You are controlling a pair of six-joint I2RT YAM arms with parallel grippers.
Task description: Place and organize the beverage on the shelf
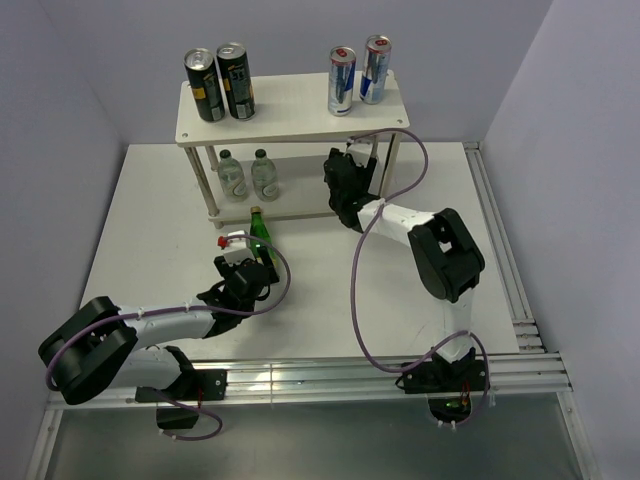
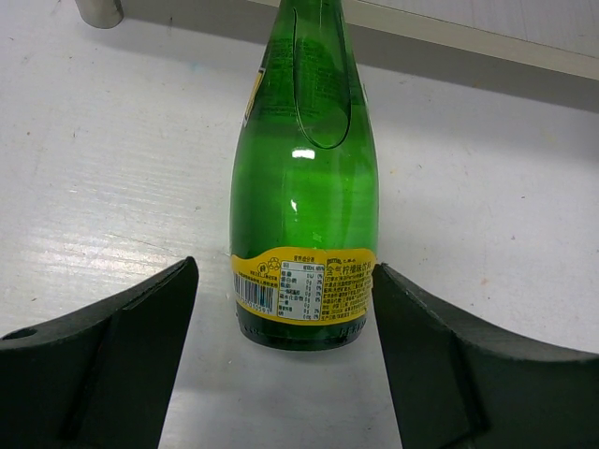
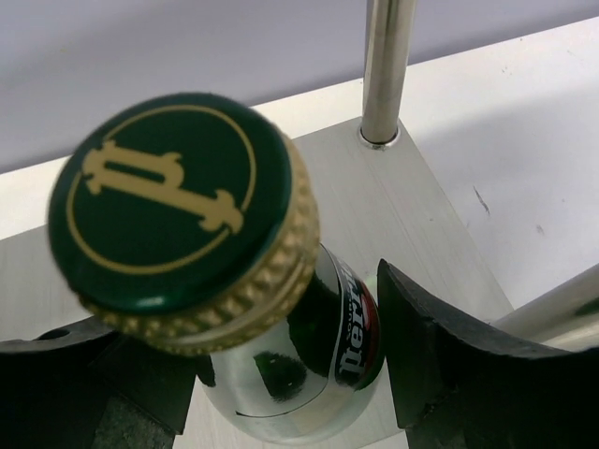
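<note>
The cream-white two-tier shelf (image 1: 300, 118) stands at the back of the table. A green glass bottle (image 1: 258, 224) with a yellow label stands upright on the table in front of it. My left gripper (image 1: 258, 256) is open just in front of this bottle. In the left wrist view the bottle (image 2: 304, 187) stands between the fingers of the left gripper (image 2: 285, 281), with a gap on the left side. My right gripper (image 1: 347, 186) reaches into the right end of the lower tier. It is shut on a green Perrier bottle (image 3: 309, 374) with a green-and-gold cap (image 3: 178, 206), upright on the lower board (image 3: 421, 196).
Two dark cans (image 1: 220, 84) stand on the top board at the left and two silver-blue cans (image 1: 358, 74) at the right. Two clear bottles (image 1: 248, 174) stand on the lower tier at the left. A small white and red part sits on the left gripper. A shelf leg (image 3: 386, 65) stands behind the Perrier bottle.
</note>
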